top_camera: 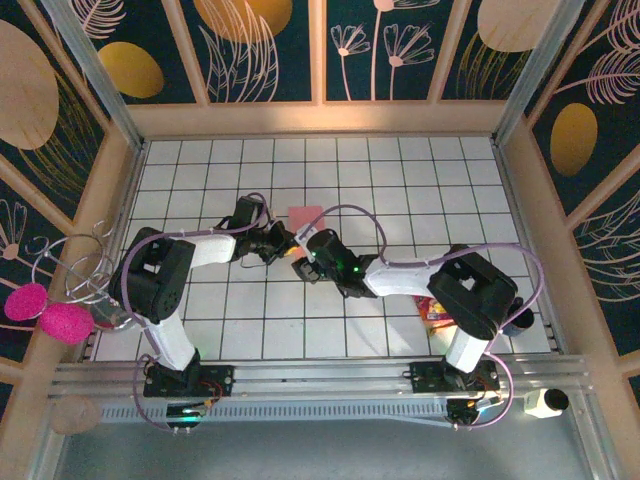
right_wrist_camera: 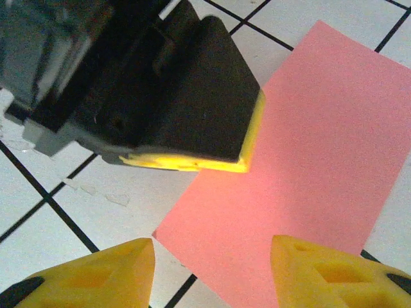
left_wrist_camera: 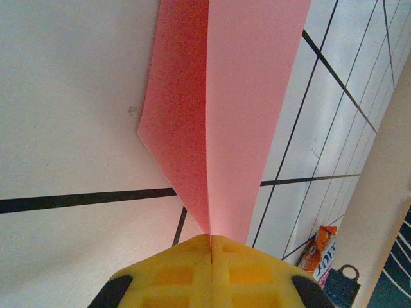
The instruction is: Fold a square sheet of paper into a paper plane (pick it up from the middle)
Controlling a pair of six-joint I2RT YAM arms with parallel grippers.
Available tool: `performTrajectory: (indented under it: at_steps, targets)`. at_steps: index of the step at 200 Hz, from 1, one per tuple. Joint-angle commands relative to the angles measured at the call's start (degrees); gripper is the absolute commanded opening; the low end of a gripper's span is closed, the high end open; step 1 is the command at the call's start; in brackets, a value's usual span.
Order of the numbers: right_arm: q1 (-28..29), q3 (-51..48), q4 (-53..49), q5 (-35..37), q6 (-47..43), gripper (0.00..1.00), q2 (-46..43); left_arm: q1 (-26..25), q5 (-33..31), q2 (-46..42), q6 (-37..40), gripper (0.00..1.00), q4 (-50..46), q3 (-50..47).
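The salmon-pink sheet of paper [top_camera: 305, 218] lies near the table's middle, doubled over along a centre crease into a narrow rectangle [right_wrist_camera: 308, 160]. My left gripper [top_camera: 283, 241] is shut on its near edge; in the left wrist view the two pink layers [left_wrist_camera: 218, 115] run out from between the closed yellow pads [left_wrist_camera: 192, 273]. My right gripper [top_camera: 303, 266] hovers open just above the sheet's near end, its yellow fingertips [right_wrist_camera: 106, 276] spread on either side of the paper's corner, close to the left gripper's black finger [right_wrist_camera: 173, 96]. No finished paper plane is in view.
A red and yellow snack packet [top_camera: 436, 310] lies by the right arm's base, also seen as an orange packet [left_wrist_camera: 319, 253] in the left wrist view. A dark mug [left_wrist_camera: 343, 282] sits beside it. Pink pom-poms [top_camera: 45, 312] and wire hoops hang outside the left wall.
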Motion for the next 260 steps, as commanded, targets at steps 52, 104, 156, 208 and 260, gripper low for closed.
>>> performTrajectory:
  at_steps: [52,104,156,208,260]
  targets:
    - [0.79,-8.40,17.47,1.40,-9.90,0.59,1.20,0.40,0.90,-1.45,-1.48,0.00,-0.14,0.54]
    - [0.72,-8.13,20.36,2.79,-13.00,0.59,3.74,0.40,1.26,-1.49,-1.49,0.00,-0.06,0.44]
    - [0.72,-8.00,22.32,6.22,-15.39,0.53,5.03,0.40,1.56,-1.37,-1.39,0.00,-0.02,0.49]
    - [0.97,-8.02,22.71,6.91,-17.35,0.38,4.56,0.37,1.51,-1.23,-1.39,0.00,-0.01,0.33]
    - [1.61,-7.55,22.12,5.53,-17.30,0.26,4.41,0.39,1.58,-1.10,-1.71,0.01,0.23,0.27]
